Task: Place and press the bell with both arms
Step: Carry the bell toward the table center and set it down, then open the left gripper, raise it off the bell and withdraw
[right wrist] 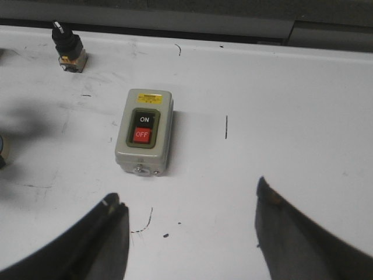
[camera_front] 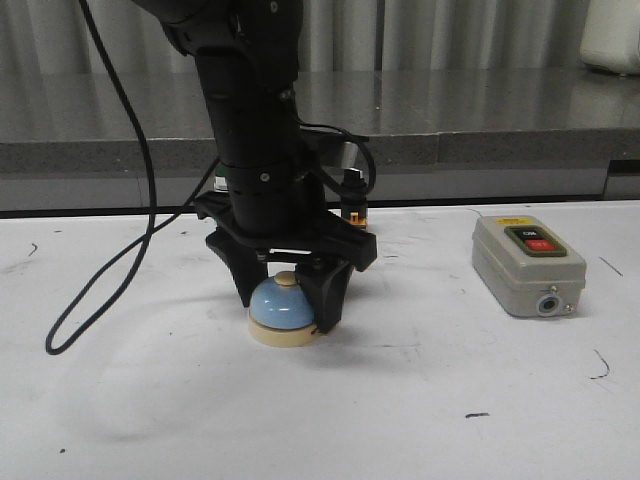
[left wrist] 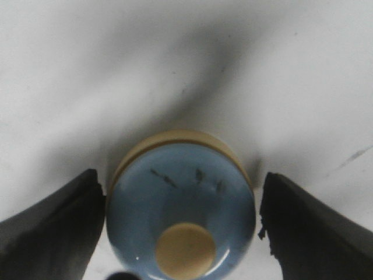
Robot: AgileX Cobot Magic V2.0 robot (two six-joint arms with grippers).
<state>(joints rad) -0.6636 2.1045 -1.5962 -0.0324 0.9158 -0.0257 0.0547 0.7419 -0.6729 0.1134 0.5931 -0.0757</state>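
A pale-blue bell (camera_front: 283,310) sits upright on the white table (camera_front: 150,420), left of centre, its cream base flat on the surface, with the left gripper (camera_front: 288,308) straddling it from above. In the left wrist view the two black fingers (left wrist: 49,227) flank the dome; the left one is at or nearly at the base rim and the other stands just clear, so the jaws look slightly parted rather than clamped. That suggests the bell is being set down, or has just been, with the arm placed squarely overhead to keep it level. The cream button (left wrist: 185,251) on top is exposed between the fingers, free for a press. The right gripper (right wrist: 189,233) is absent from the front view; its own camera shows its fingers spread wide and empty over the right side of the table, near a grey switch box (right wrist: 144,131) and well apart from the bell. A small black selector switch (right wrist: 67,46) stands at the far edge.
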